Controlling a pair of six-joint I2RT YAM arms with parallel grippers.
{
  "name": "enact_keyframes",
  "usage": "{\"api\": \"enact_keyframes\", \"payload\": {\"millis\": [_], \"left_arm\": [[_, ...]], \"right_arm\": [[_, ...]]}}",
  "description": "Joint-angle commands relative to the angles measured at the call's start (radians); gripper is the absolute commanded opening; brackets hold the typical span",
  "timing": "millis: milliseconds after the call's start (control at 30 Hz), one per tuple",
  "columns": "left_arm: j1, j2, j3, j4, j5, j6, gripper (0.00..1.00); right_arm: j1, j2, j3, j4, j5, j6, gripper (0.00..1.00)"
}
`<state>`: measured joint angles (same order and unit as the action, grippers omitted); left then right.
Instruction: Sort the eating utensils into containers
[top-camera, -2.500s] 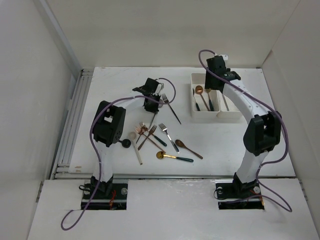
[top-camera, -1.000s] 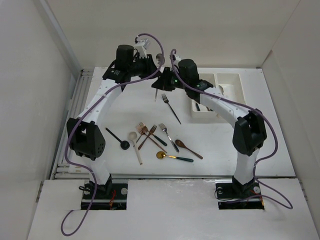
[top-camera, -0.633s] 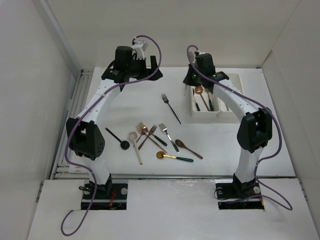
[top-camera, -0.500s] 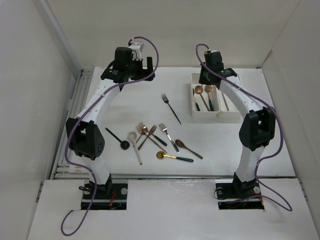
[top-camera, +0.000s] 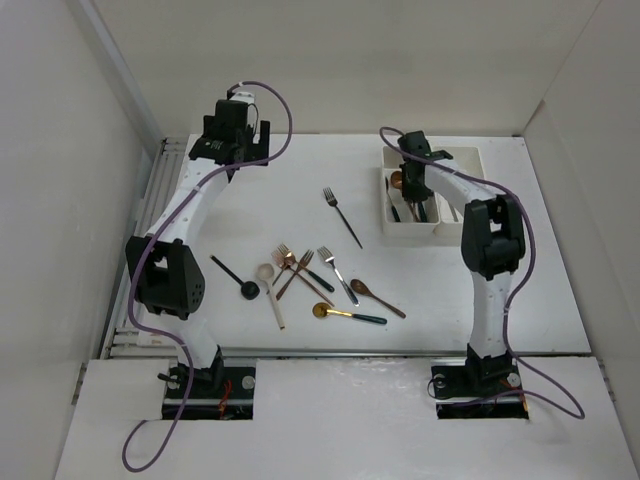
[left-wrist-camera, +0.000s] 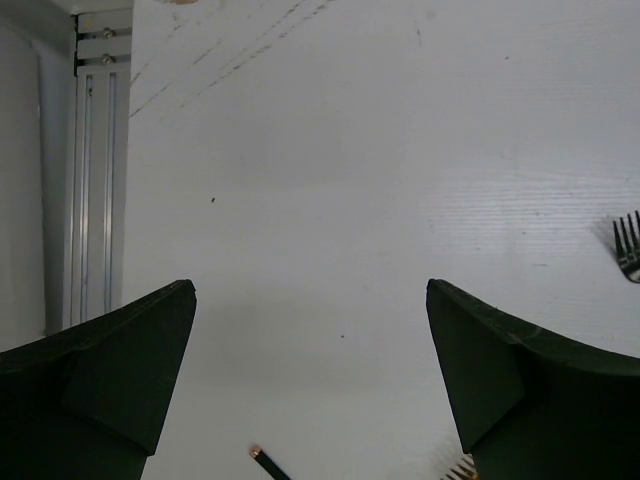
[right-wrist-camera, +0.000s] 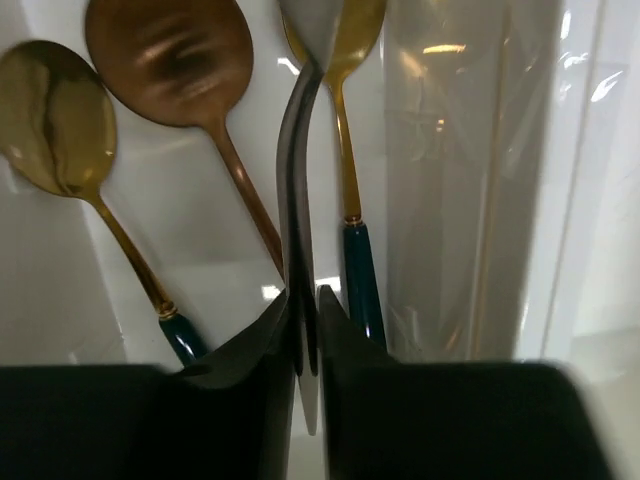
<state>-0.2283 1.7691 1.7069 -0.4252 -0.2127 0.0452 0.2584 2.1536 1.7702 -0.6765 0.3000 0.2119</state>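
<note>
Top external view, nearest the arm bases: a loose cluster of eating utensils lies on the white table (top-camera: 480, 300). At its near edge is a gold spoon with a dark handle (top-camera: 345, 314), with a brown spoon (top-camera: 377, 298) just right of it. A little farther lie a silver fork (top-camera: 337, 274), three copper forks (top-camera: 293, 268) crossing each other, a cream spoon (top-camera: 271, 295) and, leftmost, a black spoon (top-camera: 236, 278).

Beyond the cluster, a dark-handled fork (top-camera: 341, 216) lies alone near the middle of the table.

Farther right stand the two joined white bins (top-camera: 425, 236). The right gripper (right-wrist-camera: 305, 300) reaches down into the left bin. Its jaws are pressed onto the handle of a silver utensil (right-wrist-camera: 298, 190), which stands between them with its head pointing away. Whether it is a spoon or a fork cannot be told. Under it on the bin floor lie a copper spoon (right-wrist-camera: 170, 50), a gold spoon (right-wrist-camera: 55, 105) with a green handle to its left, and a second gold spoon (right-wrist-camera: 347, 150) with a green handle on the right. The right bin shows only as a blurred white wall.

At the far left, the left gripper (left-wrist-camera: 310, 290) hangs above bare table with its jaws spread wide and nothing between them. A metal rail (left-wrist-camera: 95, 180) runs along the table's left edge.
</note>
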Motion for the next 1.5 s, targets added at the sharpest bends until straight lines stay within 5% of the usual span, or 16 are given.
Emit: {"api": "enact_keyframes", "payload": {"millis": [0,100,267,500,700,933,1133,1233,1300,1467], "left_arm": [[0.006,-0.075,-0.021,-0.001,-0.057,0.039,1.00],[0.015,-0.076,-0.032,-0.001,-0.057,0.039,1.00],[0.015,-0.085,-0.032,-0.001,-0.057,0.039,1.00],[0.015,-0.085,-0.032,-0.001,-0.057,0.039,1.00],[0.015,-0.096,-0.050,-0.001,-0.077,0.048,1.00],[0.024,-0.117,-0.072,-0.001,-0.077,0.048,1.00],[0.024,-0.117,-0.072,0.008,-0.077,0.058,1.00],[0.033,-0.117,-0.081,0.008,-0.077,0.058,1.00],[0.033,-0.117,-0.081,0.008,-0.077,0.058,1.00],[0.033,-0.108,-0.081,0.008,-0.077,0.058,1.00]], "right_arm": [[0.005,-0.028,0.080,-0.021,0.022,-0.012,0.27],[0.005,-0.050,0.080,-0.031,0.022,-0.012,0.45],[0.019,-0.145,0.080,-0.041,0.033,-0.022,0.53],[0.254,-0.256,0.002,0.092,-0.006,-0.032,0.71],[0.349,-0.007,0.213,-0.027,-0.048,-0.033,0.95],[0.349,0.181,0.331,-0.041,-0.091,-0.014,0.95],[0.349,0.296,0.383,-0.106,-0.091,-0.014,0.83],[0.349,0.308,0.358,-0.106,-0.091,-0.014,0.56],[0.349,0.318,0.357,-0.106,-0.101,-0.005,0.27],[0.349,0.305,0.347,-0.126,-0.101,-0.005,0.00]]}}
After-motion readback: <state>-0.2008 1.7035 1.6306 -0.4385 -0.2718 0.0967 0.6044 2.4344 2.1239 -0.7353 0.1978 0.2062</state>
